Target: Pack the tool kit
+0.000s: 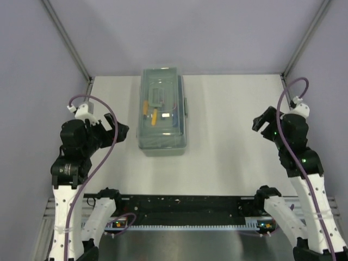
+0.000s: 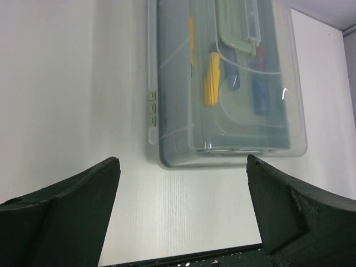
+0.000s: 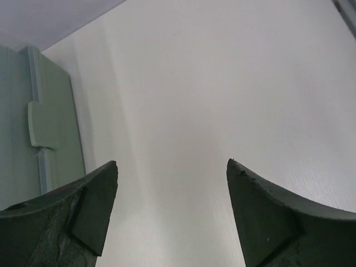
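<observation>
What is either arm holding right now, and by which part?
Nothing: the left gripper and right gripper are both open and empty, clear of the tool case.

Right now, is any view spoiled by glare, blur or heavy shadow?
Top external: even light, soft shadows, tools hazy inside the clear-lidded tool box. Left wrist: one small glint on the tool box, tools legible, left fingers dark. Right wrist: table nearly washed out white, right fingers dark too.
</observation>
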`<action>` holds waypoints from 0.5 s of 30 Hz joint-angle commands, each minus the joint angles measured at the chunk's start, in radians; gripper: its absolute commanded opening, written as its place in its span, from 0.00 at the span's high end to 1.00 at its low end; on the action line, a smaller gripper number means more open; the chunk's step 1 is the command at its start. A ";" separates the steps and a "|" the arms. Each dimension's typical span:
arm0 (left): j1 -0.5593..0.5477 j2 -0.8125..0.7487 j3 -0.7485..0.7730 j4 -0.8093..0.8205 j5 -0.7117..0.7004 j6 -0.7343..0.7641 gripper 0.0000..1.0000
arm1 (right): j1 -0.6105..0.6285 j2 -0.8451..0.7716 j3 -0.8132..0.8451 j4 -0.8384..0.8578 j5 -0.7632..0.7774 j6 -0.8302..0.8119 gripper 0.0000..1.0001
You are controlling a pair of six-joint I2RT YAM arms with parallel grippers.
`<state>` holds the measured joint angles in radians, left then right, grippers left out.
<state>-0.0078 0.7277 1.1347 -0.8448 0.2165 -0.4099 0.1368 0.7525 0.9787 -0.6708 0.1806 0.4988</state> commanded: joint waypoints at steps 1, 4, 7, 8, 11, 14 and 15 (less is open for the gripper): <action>0.000 -0.068 -0.061 0.021 -0.054 0.025 0.02 | -0.003 -0.168 -0.083 -0.038 0.145 0.020 0.15; -0.012 -0.088 -0.069 -0.031 -0.127 0.028 0.02 | -0.005 -0.295 -0.143 -0.059 0.171 0.018 0.13; -0.029 -0.111 -0.088 -0.046 -0.150 0.025 0.02 | -0.003 -0.367 -0.164 -0.088 0.212 0.021 0.08; -0.029 -0.117 -0.095 -0.051 -0.155 0.025 0.02 | -0.003 -0.390 -0.169 -0.092 0.232 0.021 0.06; -0.031 -0.117 -0.105 -0.048 -0.167 0.017 0.02 | -0.002 -0.421 -0.176 -0.092 0.275 0.030 0.01; -0.031 -0.113 -0.107 -0.040 -0.180 0.014 0.02 | -0.002 -0.414 -0.175 -0.093 0.283 0.026 0.01; -0.031 -0.113 -0.107 -0.039 -0.184 0.014 0.02 | -0.002 -0.407 -0.175 -0.093 0.283 0.026 0.01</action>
<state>-0.0353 0.6178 1.0317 -0.9024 0.0731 -0.3969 0.1371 0.3363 0.8093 -0.7658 0.4091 0.5201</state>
